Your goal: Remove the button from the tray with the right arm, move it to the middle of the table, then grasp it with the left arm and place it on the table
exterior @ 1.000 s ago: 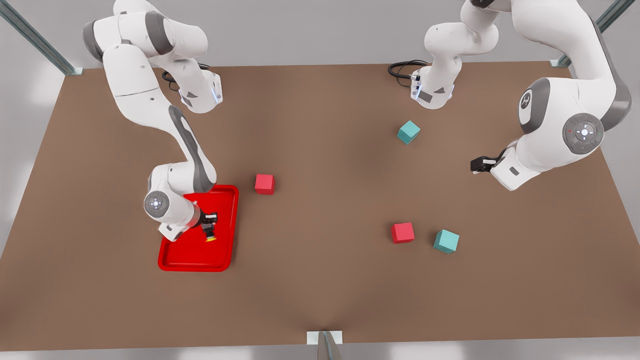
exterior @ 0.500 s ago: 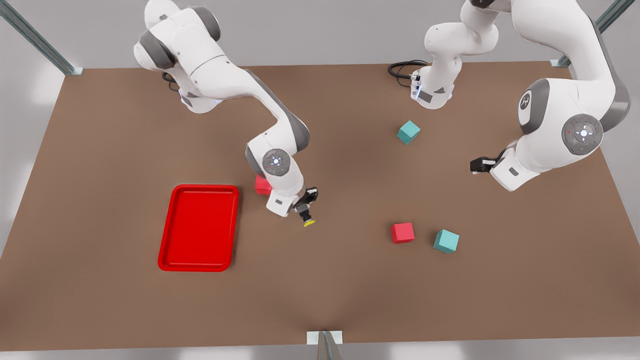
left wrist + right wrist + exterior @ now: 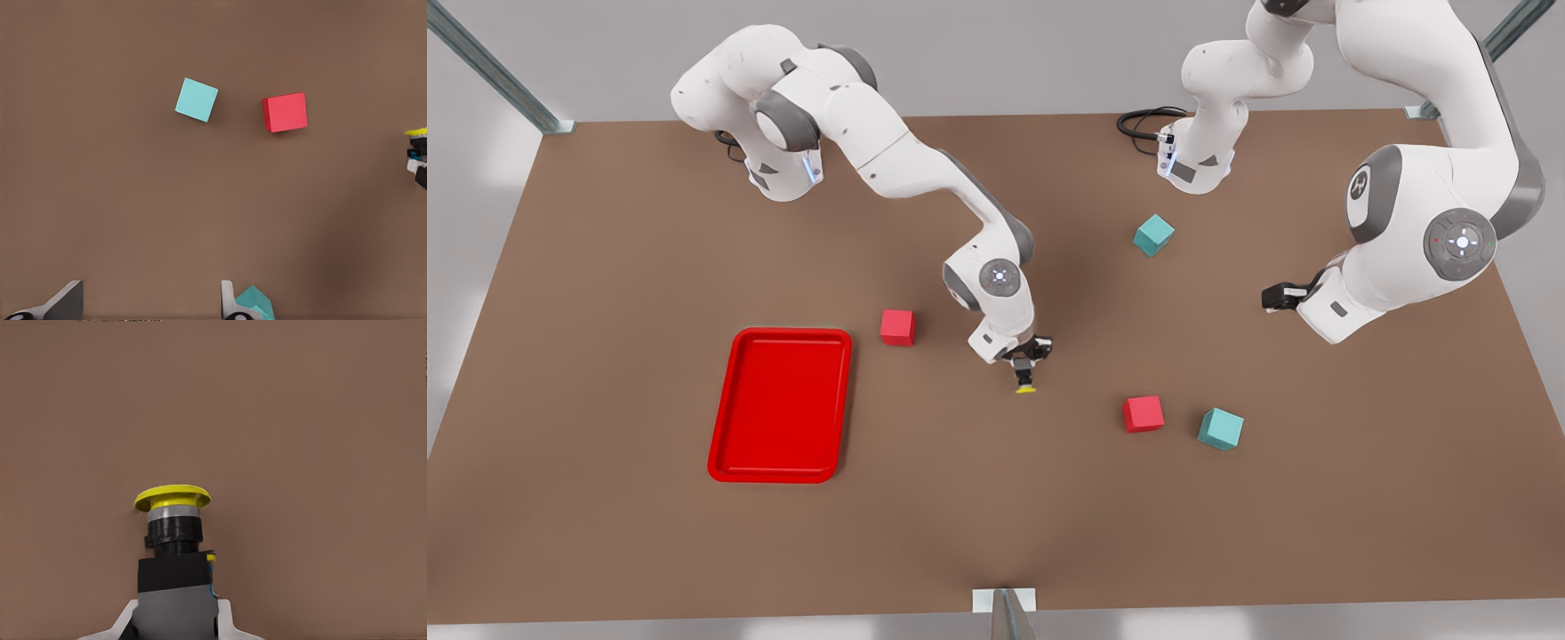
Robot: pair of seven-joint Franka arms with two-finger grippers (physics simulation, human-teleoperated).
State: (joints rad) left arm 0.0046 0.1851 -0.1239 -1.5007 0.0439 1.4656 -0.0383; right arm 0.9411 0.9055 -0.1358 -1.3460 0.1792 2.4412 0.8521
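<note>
Two arms share the brown surface (image 3: 649,551). The right claw (image 3: 1025,367) hangs near the middle of it, fingers pinching the grey-black body of the button (image 3: 1025,383), whose yellow cap points outward from the fingertips. In the right wrist view the button (image 3: 175,533) shows plainly, though the lower body is cut off by the frame edge and only the pale tips of the fingers (image 3: 127,620) on either side of it can be seen. Whether the cap touches the surface cannot be told.

The left claw (image 3: 1276,295) waits at the front view's right, well apart from the button; its fingers are too dark and small there to judge. In the left wrist view the two fingertips (image 3: 63,303) are cut off but stand wide apart, so it is spread. One teal cube (image 3: 253,301) is half hidden behind a fingertip, and the button (image 3: 417,143) peeks in at the frame edge.

Half a second ago the right claw was closer to the red tray (image 3: 781,404) and hid part of a red cube (image 3: 897,326); now that cube is fully visible. The tray has stayed put.
</note>
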